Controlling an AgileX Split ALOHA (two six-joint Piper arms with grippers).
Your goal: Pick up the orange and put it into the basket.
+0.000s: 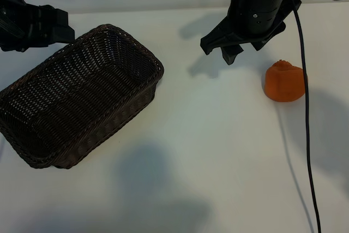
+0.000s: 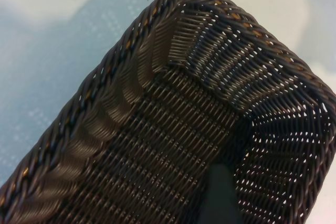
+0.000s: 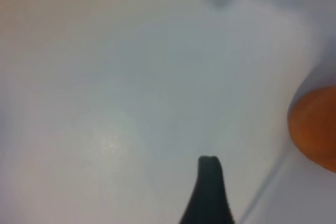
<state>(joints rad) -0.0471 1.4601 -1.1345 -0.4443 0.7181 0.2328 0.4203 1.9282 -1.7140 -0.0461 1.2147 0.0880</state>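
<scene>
Only the left wrist view peers deep into the basket, while the orange sits just beside the spread, empty right pincer.

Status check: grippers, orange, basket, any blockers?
Right gripper open, above the table, beside the orange, not touching. Left gripper open at the basket rim. Basket empty. Path clear.

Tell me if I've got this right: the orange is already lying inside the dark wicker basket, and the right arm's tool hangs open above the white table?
Not quite. The orange sits on the white table, far from the basket, which holds nothing, as the exterior view shows. The rest stands: the right tool hangs open above the table, just beside the orange.
</scene>
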